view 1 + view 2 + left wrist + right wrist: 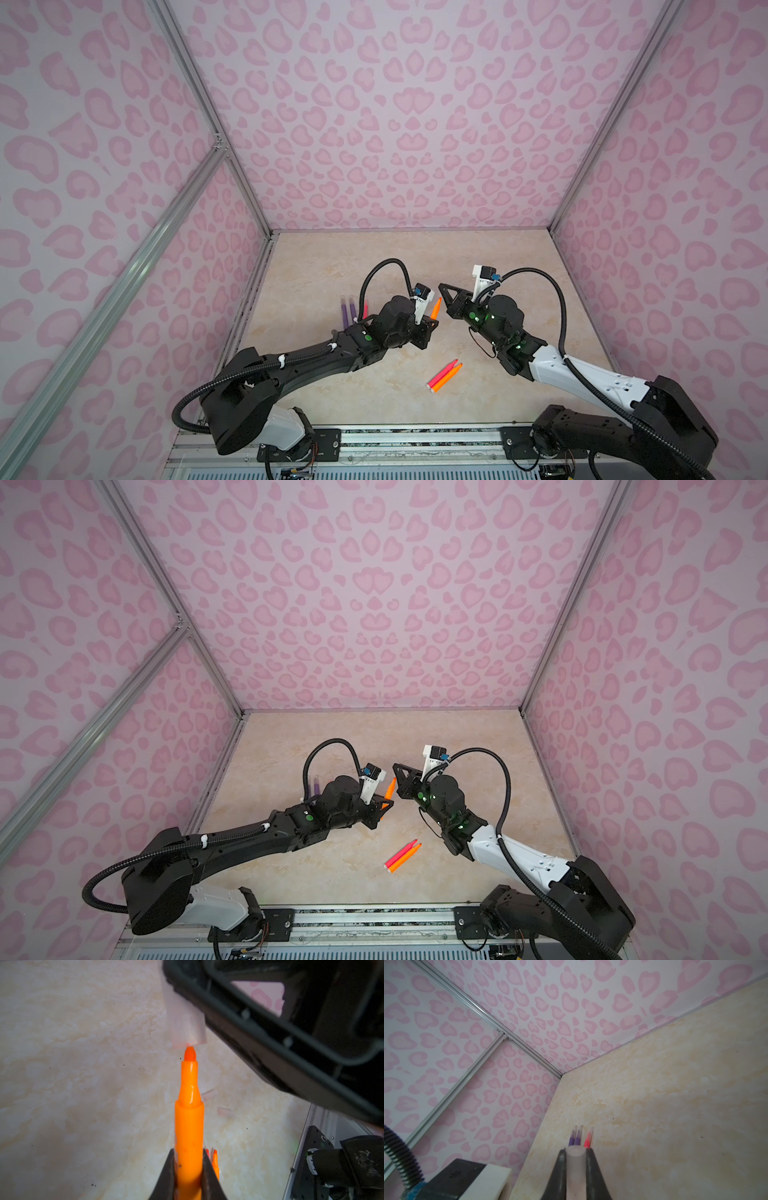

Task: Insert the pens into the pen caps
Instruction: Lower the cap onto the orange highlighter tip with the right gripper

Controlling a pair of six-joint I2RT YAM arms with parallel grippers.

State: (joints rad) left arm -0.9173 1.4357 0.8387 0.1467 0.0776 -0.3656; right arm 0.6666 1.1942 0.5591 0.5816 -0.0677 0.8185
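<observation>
Beige table (374, 266): the left gripper (188, 1160) clamps the held orange pen (189, 1122), its tip just at the mouth of the clear cap (185, 1022) pinched in the right gripper (575, 1153). Apparently capped: two purple pens (345, 316) and the capped pink pen (365, 309). Still uncapped: the loose pink pen (441, 372) and the loose orange pen (449, 378). Two loose caps (207, 1093) lie nearby.

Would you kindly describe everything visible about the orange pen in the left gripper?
The orange pen is glossy plastic: round barrel, stepped tapering neck, rounded tip, uncapped. The left gripper clamps its rear part, holding it off the table. Its tip sits at the mouth of the clear cap in the right gripper.
</observation>
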